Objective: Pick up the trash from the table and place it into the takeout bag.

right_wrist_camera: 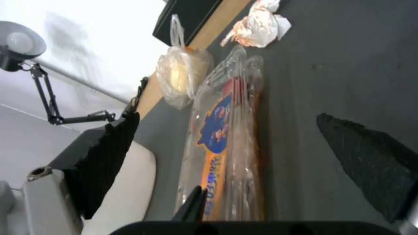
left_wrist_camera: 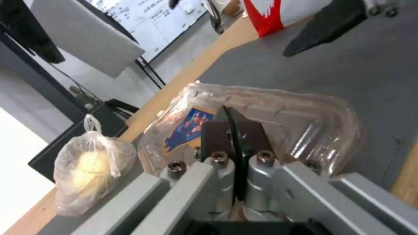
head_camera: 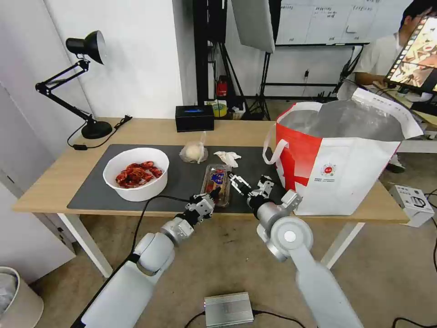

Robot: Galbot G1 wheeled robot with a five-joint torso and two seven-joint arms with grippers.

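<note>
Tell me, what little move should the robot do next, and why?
Probably close the right claw on the clear clamshell tray. Its fingers are spread on either side of the tray, which lies flat on the grey mat. The shut left claw rests at the tray's near end, and the takeout bag waits open beside it.

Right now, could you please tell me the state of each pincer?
Left pincer: closed, at the near end of the clamshell tray.
Right pincer: open, holding nothing.

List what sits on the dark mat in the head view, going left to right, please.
White bowl of red shells → small clear bag with pale lump → clear clamshell tray → crumpled white tissue.
</note>
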